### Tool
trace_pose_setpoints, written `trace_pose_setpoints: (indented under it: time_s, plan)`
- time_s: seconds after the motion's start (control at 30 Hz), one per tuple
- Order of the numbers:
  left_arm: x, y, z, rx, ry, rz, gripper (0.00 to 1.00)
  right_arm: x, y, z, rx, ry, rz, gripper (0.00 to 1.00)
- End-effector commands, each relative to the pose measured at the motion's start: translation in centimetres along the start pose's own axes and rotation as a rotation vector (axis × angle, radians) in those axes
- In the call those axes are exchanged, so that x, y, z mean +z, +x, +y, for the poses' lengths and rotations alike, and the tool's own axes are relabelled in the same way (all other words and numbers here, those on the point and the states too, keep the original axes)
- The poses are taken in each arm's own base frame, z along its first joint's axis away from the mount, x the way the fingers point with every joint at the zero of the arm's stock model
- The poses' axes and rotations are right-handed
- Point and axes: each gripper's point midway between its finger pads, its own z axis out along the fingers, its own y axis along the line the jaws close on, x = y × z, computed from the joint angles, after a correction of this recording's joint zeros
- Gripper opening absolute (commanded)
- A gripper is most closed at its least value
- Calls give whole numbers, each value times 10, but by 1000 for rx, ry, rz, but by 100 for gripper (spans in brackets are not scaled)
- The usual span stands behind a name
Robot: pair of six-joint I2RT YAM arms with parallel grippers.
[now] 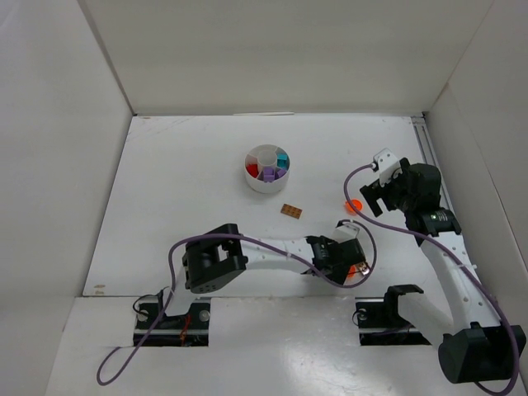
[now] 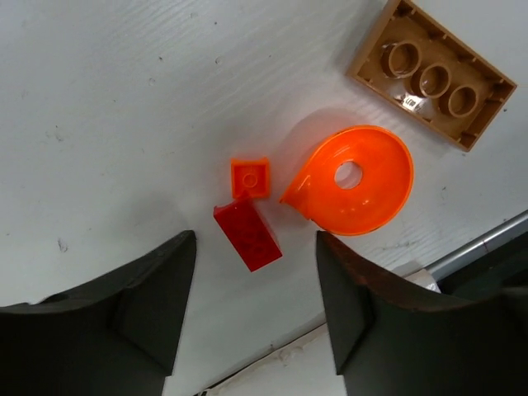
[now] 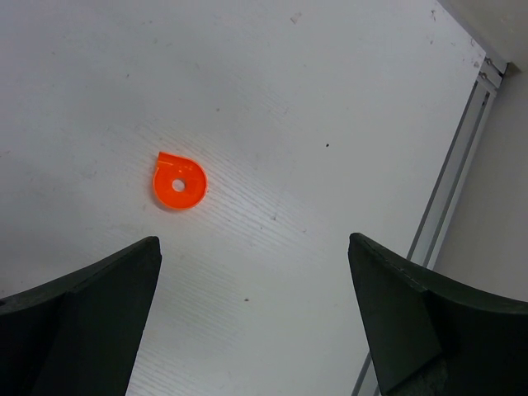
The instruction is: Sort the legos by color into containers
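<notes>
The left gripper, jaws apart, hangs over the red brick, which lies on the surface between its fingertips, long axis slanted across the gap.

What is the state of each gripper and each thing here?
Left gripper: open, empty.
Right gripper: open, empty.
Brown rectangular plastic brick: upside down.
Orange rounded plastic piece by left gripper: hollow side up.
Small red plastic brick: lying loose, unsorted.
White round plastic dish: partly filled.
</notes>
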Motion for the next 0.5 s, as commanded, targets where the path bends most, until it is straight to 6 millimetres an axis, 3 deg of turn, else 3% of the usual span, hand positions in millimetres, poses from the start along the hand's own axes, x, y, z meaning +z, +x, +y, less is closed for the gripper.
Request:
trace_pose_setpoints:
  time_s: [0.0,0.47]
  plan:
    - [-2,-12,2,-23,-23,-15,53,1,-12,-7,-9,26,-56,100]
    - [-3,-16,19,-67,-43,-19,13,-2,-9,-11,-8,50,-42,100]
